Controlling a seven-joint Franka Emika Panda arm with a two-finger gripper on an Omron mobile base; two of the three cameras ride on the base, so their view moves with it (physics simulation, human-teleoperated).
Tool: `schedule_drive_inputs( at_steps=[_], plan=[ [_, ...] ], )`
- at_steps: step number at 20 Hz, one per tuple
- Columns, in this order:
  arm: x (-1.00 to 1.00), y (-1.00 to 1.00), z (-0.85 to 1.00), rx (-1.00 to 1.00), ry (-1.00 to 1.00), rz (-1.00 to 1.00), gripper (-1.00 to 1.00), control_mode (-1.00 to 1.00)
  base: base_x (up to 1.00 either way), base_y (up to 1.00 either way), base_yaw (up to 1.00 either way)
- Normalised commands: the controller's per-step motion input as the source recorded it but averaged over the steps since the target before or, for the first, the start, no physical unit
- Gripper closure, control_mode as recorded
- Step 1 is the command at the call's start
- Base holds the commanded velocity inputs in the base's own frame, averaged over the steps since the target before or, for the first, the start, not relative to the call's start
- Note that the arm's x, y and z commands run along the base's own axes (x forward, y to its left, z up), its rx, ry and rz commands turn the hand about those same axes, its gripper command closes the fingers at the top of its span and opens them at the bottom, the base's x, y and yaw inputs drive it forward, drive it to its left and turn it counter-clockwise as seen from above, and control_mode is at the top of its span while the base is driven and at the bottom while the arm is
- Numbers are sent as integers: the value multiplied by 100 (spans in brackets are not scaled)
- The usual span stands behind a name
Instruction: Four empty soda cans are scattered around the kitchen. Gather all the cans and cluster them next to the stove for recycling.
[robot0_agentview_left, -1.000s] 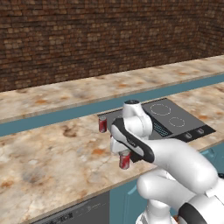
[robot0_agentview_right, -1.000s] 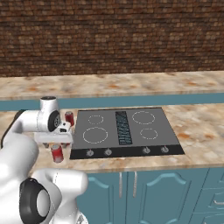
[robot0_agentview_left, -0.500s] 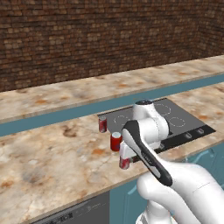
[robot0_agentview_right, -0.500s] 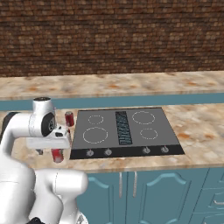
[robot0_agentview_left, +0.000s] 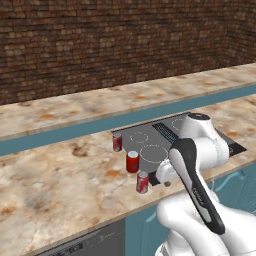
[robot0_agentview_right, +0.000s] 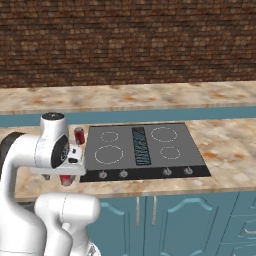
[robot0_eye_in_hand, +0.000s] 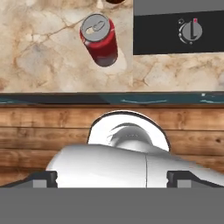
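From the left base view three soda cans stand upright on the desk (robot0_agentview_left: 60, 175) just beside the stove (robot0_agentview_left: 160, 145): the far can (robot0_agentview_left: 117, 141), the middle can (robot0_agentview_left: 132, 162) and the near can (robot0_agentview_left: 143, 182), strung in a short line along the cooktop's edge, each apart from the next, with the white arm bent over the cooktop close beside them. In the right base view the far can (robot0_agentview_right: 79, 135) shows at the stove (robot0_agentview_right: 145, 145) corner and the near can (robot0_agentview_right: 65, 179) peeks from under the wrist, tucked below the hand. In the hand view the near can (robot0_eye_in_hand: 99, 40) stands ahead of the jaws and off to one side, free of them, near a stove knob (robot0_eye_in_hand: 190, 31); the fingertips themselves show in front of the robot's body, and the jaws stand wide open and hold nothing. The risk, as I judge it, is the arm's own bulk: swinging the wrist or elbow away at this low height could clip the near or middle can and topple it, since empty cans tip easily and would roll along the desk toward its front edge
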Motion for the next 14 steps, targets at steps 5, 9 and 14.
schedule_drive_inputs(
  at_steps=[5, 9, 14],
  plan=[
    [-25, -10, 31, 0, 4, -3, -100, -100, 0, 0, 0],
    [0, 0, 0, 0, 0, 0, -100, -100, 0, 0, 0],
    [0, 0, 0, 0, 0, 0, -100, -100, 0, 0, 0]
  ],
)
